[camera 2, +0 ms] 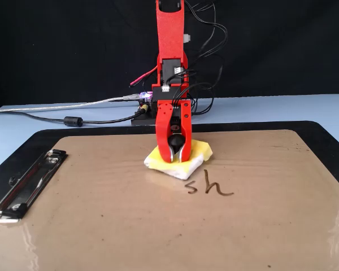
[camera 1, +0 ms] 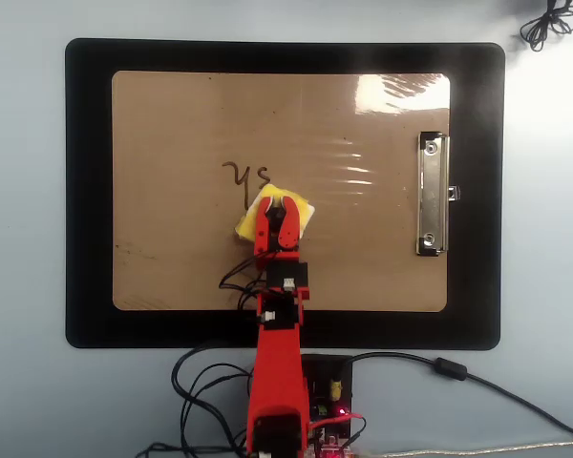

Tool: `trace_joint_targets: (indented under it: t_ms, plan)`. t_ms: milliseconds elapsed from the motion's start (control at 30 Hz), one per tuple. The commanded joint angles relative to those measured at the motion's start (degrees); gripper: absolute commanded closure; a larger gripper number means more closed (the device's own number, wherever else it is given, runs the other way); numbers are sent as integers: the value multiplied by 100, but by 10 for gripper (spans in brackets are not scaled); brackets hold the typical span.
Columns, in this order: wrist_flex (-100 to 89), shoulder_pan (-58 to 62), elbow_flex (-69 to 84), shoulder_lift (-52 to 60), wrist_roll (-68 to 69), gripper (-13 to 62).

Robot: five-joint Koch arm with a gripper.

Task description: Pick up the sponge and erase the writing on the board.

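The red tool (camera 2: 175,160) points straight down onto the board (camera 2: 101,226) and is closed on the sponge (camera 2: 196,152), its two fingers pinching the yellow pad, with the pad's white lower layer pressed flat against the glossy brown surface. In the overhead view the tool (camera 1: 279,203) covers most of the sponge (camera 1: 306,212), which shows as yellow corners on either side of the fingers. The writing (camera 2: 208,187) lies just in front of the tool in the fixed view, close to the sponge's near edge but apart from it; only the letters "sh" can be read there. In the overhead view the same writing (camera 1: 245,177) sits just up and to the left of the tool, its nearest stroke almost meeting the sponge's corner. The silver clip (camera 1: 433,194) is well off to the tool's right in that view, on the board's (camera 1: 172,124) short side. A black mat (camera 1: 86,191) frames the board, resting on the pale blue tabletop (camera 1: 24,239). Behind the tool, the red arm (camera 2: 171,34) rises to its base amid black cables (camera 1: 205,377).
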Motion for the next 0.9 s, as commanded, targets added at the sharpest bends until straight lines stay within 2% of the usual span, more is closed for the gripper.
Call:
trace_joint_targets:
  t_ms: [0,100,167,300,367,433,567,633,700,767,867]
  plan:
    - [-202,-70,-817,-853,-132,575]
    - [-352,62,-2461,-2294,-105,574]
    - [-325,79,-2259,-2171,-105,575]
    - [-352,-185,457,185,-149,574]
    - [-316,-413,1046,1046,-149,575]
    - [-369,-431,650,501,-176,574]
    - [-369,-387,-1872,-1811,-158,574]
    - [-281,-396,-2514,-2197,-167,574]
    - [-272,-422,-1573,-1547,-185,574]
    - [-264,-571,9,-141,-290,574]
    - [-26,-835,1573,1679,-457,574]
